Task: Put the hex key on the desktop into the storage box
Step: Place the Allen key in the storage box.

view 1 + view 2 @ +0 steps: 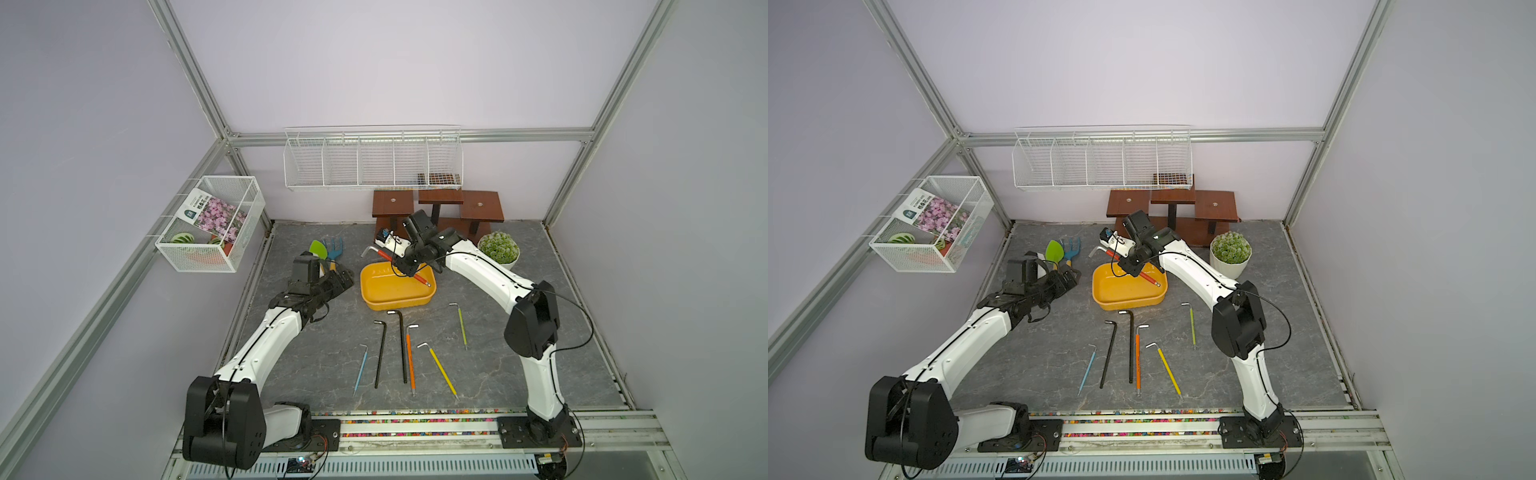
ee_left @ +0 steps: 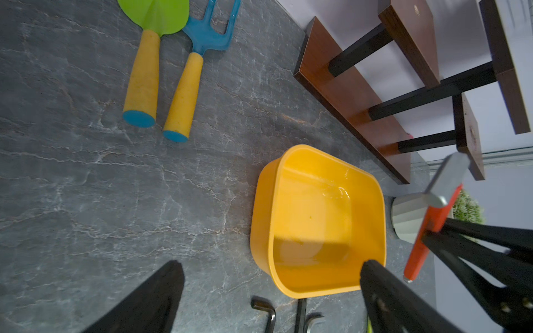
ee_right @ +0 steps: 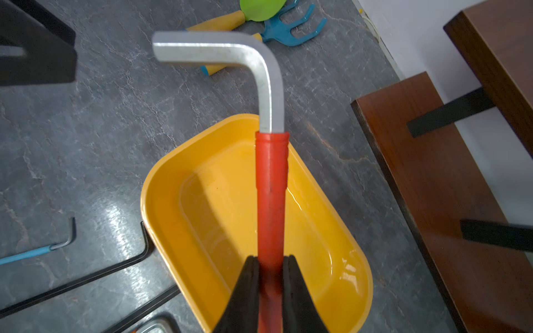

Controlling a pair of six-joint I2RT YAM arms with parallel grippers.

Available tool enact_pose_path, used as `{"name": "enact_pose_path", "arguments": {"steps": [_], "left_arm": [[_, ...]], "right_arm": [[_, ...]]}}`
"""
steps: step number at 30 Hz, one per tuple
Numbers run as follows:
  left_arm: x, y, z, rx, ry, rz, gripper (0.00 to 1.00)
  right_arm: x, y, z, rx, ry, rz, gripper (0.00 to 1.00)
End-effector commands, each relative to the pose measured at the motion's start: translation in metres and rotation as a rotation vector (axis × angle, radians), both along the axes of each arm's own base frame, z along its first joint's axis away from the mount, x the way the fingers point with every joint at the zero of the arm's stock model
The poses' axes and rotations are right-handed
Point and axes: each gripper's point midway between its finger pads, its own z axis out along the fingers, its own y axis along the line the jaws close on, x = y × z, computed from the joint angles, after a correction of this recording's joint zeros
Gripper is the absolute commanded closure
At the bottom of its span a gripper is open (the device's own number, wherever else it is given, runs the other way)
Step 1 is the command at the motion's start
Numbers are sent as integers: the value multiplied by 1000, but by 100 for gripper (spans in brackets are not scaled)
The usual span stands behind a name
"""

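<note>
Nearest, six loose hex keys lie on the tabletop. Beyond, the right pincer clamps the red-sleeved hex key aslant above the yellow storage box, hiding the key's middle in both top views. The left pincer gapes wide beside the box, the left arm partly masking garden tools farther back.

The box is yellow, the desktop under it dark grey with pale marble veins. Above the box the hex key is red-sleeved, its bend silver. Near the box lie a blue key, two black keys, an orange key, a yellow key, a green key.
</note>
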Motion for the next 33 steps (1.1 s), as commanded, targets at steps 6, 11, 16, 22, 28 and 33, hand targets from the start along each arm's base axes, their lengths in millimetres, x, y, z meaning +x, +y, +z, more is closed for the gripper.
{"name": "enact_pose_path", "arguments": {"steps": [6, 11, 16, 22, 28, 33], "left_arm": [[8, -6, -1, -94, -5, 1, 0], [9, -10, -5, -95, 9, -24, 0], [13, -14, -8, -114, 21, -42, 0], [17, -24, -10, -146, 31, -84, 0], [25, -37, -11, -181, 43, -136, 0], [31, -45, -13, -194, 57, -158, 0]], "right_arm": [[25, 22, -17, -26, -91, 112, 100], [21, 6, -33, -106, -65, 103, 100], [16, -6, -33, -118, -63, 107, 100], [9, -17, -45, -179, -38, 121, 100], [11, -21, -58, -203, -31, 108, 100], [16, -25, -67, -212, -2, 73, 100]]}}
